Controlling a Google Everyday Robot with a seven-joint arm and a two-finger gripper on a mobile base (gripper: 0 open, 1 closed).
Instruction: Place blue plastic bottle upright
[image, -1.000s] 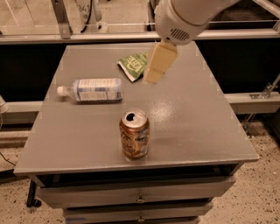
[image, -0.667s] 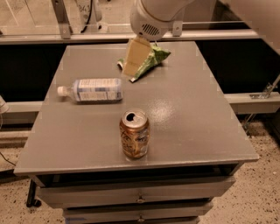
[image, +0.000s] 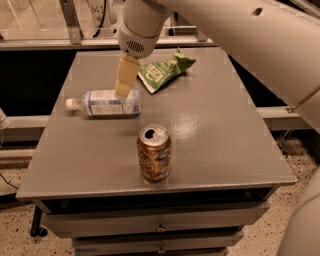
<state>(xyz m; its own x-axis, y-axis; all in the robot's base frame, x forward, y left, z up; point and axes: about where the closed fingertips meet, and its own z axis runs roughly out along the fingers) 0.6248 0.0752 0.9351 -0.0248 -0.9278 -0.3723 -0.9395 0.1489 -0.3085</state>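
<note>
One camera, set high, looking steeply down on the grey worktop (image: 215, 135).
It's close in on the side with the drawers (image: 160, 228), with the whole top in frame. The arm (image: 240, 30) looms large at upper right, and the gripper (image: 123, 89) hangs left of centre over the blue plastic bottle (image: 100, 103).

Behind gripper (image: 123, 91): part of blue plastic bottle (image: 102, 104)

my tool (image: 123, 89) over blue plastic bottle (image: 102, 103) by counter (image: 220, 135) left edge | snack bag (image: 162, 72) blocks toward back edge | can (image: 154, 152) blocks front edge | right side free
</note>
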